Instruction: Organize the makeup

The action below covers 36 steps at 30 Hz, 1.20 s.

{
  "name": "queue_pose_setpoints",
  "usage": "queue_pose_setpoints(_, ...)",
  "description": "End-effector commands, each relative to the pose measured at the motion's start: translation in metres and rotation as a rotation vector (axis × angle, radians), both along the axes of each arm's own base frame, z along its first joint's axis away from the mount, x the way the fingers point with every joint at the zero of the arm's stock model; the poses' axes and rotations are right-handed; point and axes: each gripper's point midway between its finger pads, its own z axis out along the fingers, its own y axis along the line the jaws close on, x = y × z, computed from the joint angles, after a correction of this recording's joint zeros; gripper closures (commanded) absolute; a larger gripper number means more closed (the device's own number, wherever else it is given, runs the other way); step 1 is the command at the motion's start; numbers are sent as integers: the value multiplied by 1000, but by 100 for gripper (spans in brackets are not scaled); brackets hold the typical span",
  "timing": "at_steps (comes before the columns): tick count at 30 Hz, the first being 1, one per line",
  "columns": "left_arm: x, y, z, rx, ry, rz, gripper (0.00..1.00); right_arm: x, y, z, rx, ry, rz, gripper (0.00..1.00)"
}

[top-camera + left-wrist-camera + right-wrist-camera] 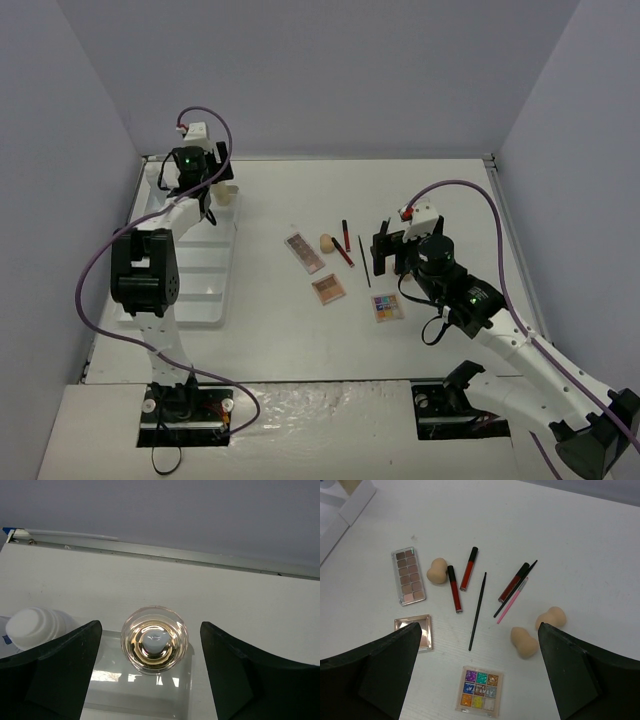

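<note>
In the left wrist view an amber bottle (154,640) stands upright in a back compartment of the white tray (140,700). My left gripper (151,630) is open around it, both fingers apart from it. A white-capped bottle (32,627) stands to its left. My right gripper (480,627) is open and empty above loose makeup: a colourful palette (479,691), a black brush (478,611), three peach sponges (524,642) (551,617) (437,571), red tubes (454,588), a long neutral palette (409,576) and a square palette (422,632), partly hidden by my finger.
The white slotted tray (190,270) lies along the table's left side, with the left gripper (212,195) over its far end. The right gripper (385,250) hovers right of the makeup cluster (328,289). Grey walls close in the table at the back and both sides.
</note>
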Motion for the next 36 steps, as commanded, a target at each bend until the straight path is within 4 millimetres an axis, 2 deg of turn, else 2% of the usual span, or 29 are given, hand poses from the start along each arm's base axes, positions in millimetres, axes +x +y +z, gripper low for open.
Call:
queue_pose_setpoints(1,-6,6,99,-13,-223,15,17,5,4,31,63,-77,8,0)
queue_pose_setpoints(4,-18,6,106,-28,-213,25,12,4,5,35,73,-84,11,0)
queue_pose_setpoints(10,-66,4,126,-87,-158,53,4,2,13,33,92,-65,47,0)
queue_pose_setpoints(14,-118,-2,133,-138,-73,33,3,5,22,18,97,3,55,0)
queue_pose_setpoints(15,-128,-3,131,-141,-49,28,3,6,22,14,99,17,44,0)
queue_pose_setpoints(16,-142,-3,116,-137,21,32,3,8,20,11,100,29,24,0)
queue_pose_setpoints(17,-160,-6,110,-139,70,15,3,11,18,6,121,52,-18,0)
queue_pose_setpoints(19,-183,-10,113,-133,99,-18,3,13,14,-10,104,108,-63,0)
queue_pose_setpoints(22,-220,-11,100,-131,192,-31,3,17,8,-32,88,181,-128,0)
queue_pose_setpoints(26,-257,-19,83,-154,273,-76,3,19,9,-60,74,272,-148,3)
queue_pose_setpoints(27,-265,-20,85,-156,271,-85,3,20,10,-67,69,294,-150,3)
queue_pose_setpoints(30,-284,-22,76,-158,311,-92,3,18,17,-93,56,378,-143,5)
queue_pose_setpoints(32,-292,-22,76,-170,315,-89,3,16,22,-103,75,421,-141,7)
queue_pose_setpoints(36,-304,-26,73,-200,324,-91,3,9,19,-125,76,486,-180,7)
